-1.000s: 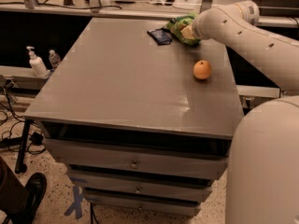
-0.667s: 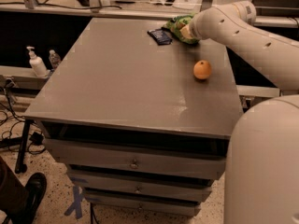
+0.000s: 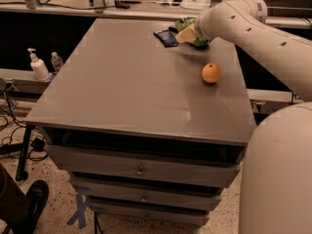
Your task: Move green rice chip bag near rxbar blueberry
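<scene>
- Gripper (image 3: 187, 33): at the table's (image 3: 122, 91) far edge, on top of the green rice chip bag (image 3: 185, 22). It is open, not clasping the bag.
- Green rice chip bag: directly under the gripper, mostly hidden by it.
- Rxbar blueberry (image 3: 165, 37): just left of the bag, its long axis diagonal; only a short leftward shift seems needed, if any.
- Count: one bag, one bar, one orange (image 3: 211, 73).

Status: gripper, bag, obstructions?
Gripper at far side, against green rice chip bag. Bag beside rxbar blueberry. Orange sits apart, nearer camera.
</scene>
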Controlling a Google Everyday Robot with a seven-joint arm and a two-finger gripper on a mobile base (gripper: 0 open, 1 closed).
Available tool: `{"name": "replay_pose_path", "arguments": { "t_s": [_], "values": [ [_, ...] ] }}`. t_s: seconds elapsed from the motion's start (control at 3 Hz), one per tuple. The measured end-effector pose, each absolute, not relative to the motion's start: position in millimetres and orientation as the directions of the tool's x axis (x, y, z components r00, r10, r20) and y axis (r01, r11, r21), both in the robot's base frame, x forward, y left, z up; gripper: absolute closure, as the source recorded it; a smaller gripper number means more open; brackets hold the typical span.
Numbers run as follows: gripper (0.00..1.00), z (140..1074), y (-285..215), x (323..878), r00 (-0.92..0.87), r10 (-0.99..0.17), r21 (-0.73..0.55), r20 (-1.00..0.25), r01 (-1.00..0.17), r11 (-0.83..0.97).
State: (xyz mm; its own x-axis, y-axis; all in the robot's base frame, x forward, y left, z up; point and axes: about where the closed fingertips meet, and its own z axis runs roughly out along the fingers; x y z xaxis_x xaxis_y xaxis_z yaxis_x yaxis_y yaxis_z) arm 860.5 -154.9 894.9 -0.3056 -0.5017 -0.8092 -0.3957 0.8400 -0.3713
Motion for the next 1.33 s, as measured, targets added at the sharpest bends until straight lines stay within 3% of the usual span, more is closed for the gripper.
{"name": "replay_pose_path", "arguments": {
  "t_s": [0.67,1.33],
  "values": [
    [0.00,914,-150,834,-0.276,-0.471,-0.334,-0.838,-0.425,0.841],
    [0.00,971,-205,764,-0.176,-0.455,-0.345,-0.873,-0.436,0.831]
  ]
}}
